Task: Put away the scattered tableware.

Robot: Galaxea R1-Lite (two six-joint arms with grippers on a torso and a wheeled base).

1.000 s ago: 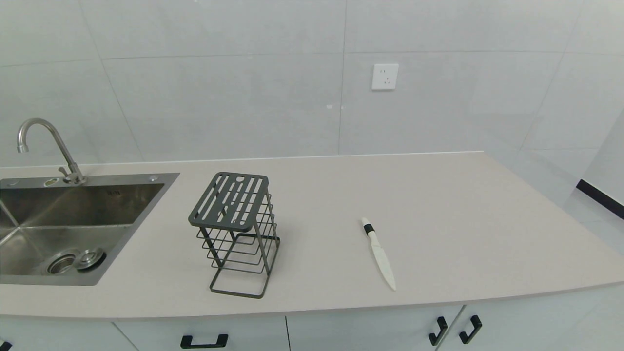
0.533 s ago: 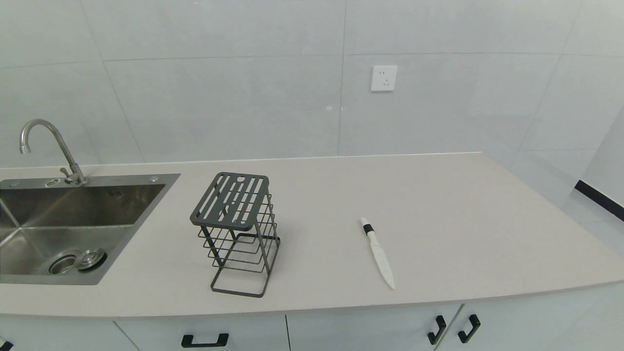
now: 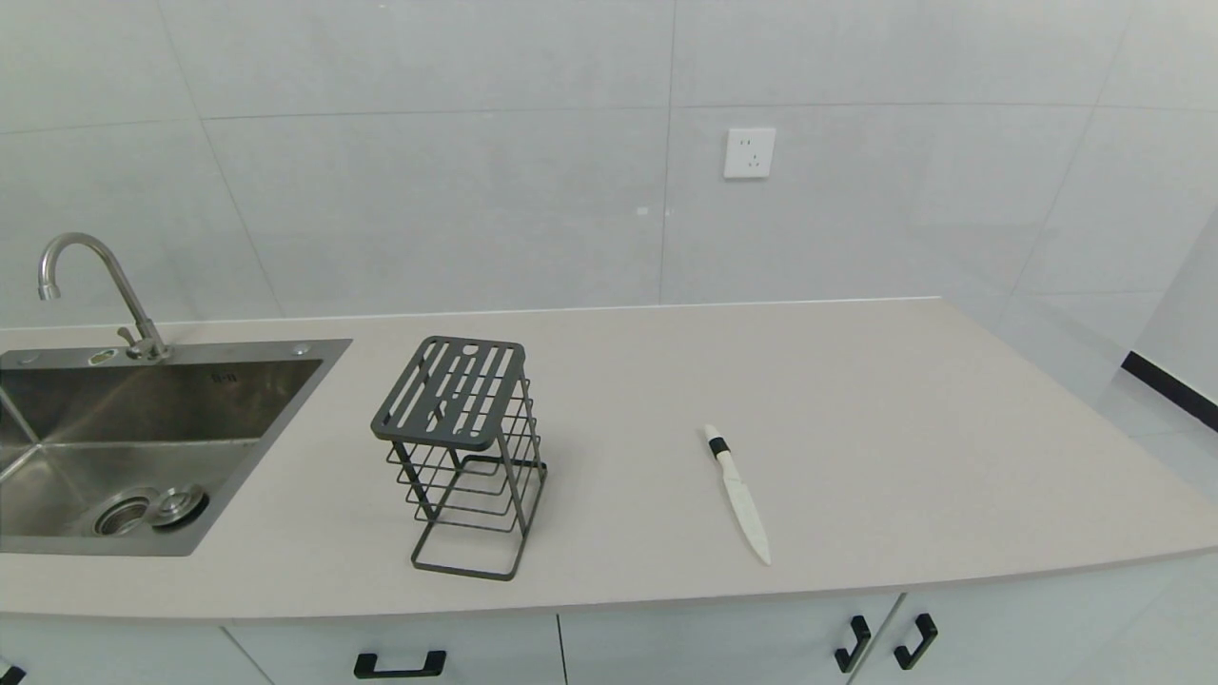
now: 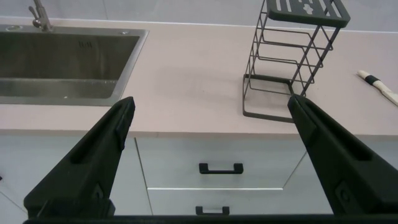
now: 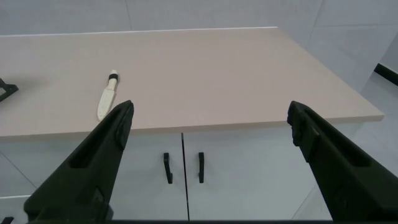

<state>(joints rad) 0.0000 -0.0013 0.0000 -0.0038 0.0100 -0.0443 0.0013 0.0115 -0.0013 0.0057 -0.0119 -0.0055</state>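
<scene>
Knife [image 3: 737, 495] lies flat on counter [image 3: 856, 400], well right of rack [image 3: 461, 452], tip toward front edge. Left gripper [image 4: 211, 102] and right gripper [image 5: 211, 107] hang empty, jaws wide apart. Risks: a clumsy pinch likely skids the thin knife off the edge; a missed slot could tip the rack.

We can read no words or numbers: the small mark [image 3: 224, 378] on the sink [image 3: 143, 404] wall and the sticker [image 3: 103, 357] on its rim are too small.
</scene>
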